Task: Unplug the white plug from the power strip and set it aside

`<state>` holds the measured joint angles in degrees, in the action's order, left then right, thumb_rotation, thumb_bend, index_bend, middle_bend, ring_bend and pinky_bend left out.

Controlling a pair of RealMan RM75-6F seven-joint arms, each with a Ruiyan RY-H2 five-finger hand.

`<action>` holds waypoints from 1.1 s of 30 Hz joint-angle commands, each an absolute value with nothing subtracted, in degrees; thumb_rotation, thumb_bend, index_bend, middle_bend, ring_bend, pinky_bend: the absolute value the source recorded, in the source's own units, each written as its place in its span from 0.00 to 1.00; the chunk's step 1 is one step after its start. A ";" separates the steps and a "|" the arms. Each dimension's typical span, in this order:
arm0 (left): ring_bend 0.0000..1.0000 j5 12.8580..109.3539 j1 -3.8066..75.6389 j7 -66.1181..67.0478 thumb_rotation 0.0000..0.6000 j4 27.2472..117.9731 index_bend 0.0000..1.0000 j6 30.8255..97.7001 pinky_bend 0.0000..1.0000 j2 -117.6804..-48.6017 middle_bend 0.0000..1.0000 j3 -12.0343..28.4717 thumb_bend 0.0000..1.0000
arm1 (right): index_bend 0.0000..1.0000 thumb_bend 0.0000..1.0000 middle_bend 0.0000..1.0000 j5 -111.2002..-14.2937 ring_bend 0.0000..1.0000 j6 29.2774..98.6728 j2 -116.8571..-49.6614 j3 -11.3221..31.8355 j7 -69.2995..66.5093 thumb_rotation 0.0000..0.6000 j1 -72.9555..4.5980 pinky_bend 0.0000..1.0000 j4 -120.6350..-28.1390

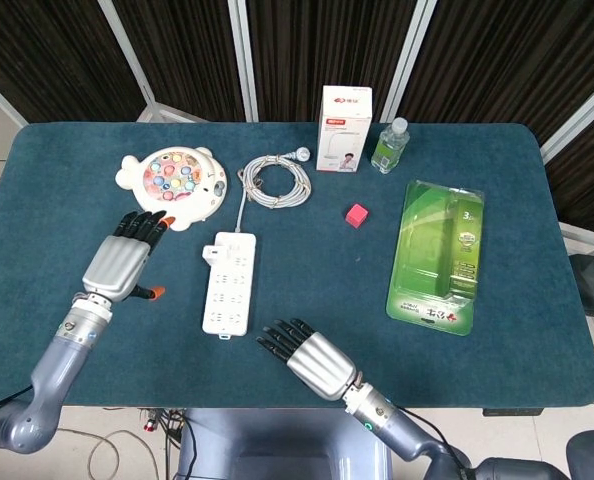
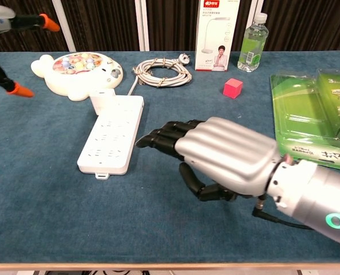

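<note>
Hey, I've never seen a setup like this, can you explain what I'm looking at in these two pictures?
A two-armed robot with human-like hands sits at a table covered in teal cloth. One picture looks down from its head, the other forward from its chest. Its left hand and right hand are open and hold nothing. On the table lie a white power strip with a white plug at its far end, a coiled white cable, a cream fish-shaped toy, a small red cube, a green blister pack, a white carton and a clear bottle.
</note>
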<state>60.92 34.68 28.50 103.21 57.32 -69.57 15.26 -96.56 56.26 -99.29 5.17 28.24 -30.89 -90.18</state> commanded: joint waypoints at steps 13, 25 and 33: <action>0.00 52.92 41.63 28.67 1.00 97.26 0.00 53.91 0.00 -73.64 0.00 15.53 0.00 | 0.12 0.93 0.15 -96.19 0.12 57.75 -109.44 5.26 23.96 1.00 -35.06 0.22 -79.44; 0.00 53.48 43.21 26.15 1.00 95.08 0.00 53.66 0.00 -74.16 0.00 14.12 0.00 | 0.12 0.93 0.15 -94.34 0.12 56.57 -114.26 5.81 23.86 1.00 -37.87 0.22 -74.02; 0.00 53.10 44.28 24.91 1.00 93.23 0.01 52.93 0.00 -74.85 0.00 13.81 0.00 | 0.14 0.93 0.15 -93.71 0.12 55.85 -117.48 6.13 23.39 1.00 -39.62 0.22 -69.76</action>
<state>53.24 44.14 25.08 93.48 53.04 -74.72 13.86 -93.89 55.98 -116.90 6.02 23.59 -39.24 -70.44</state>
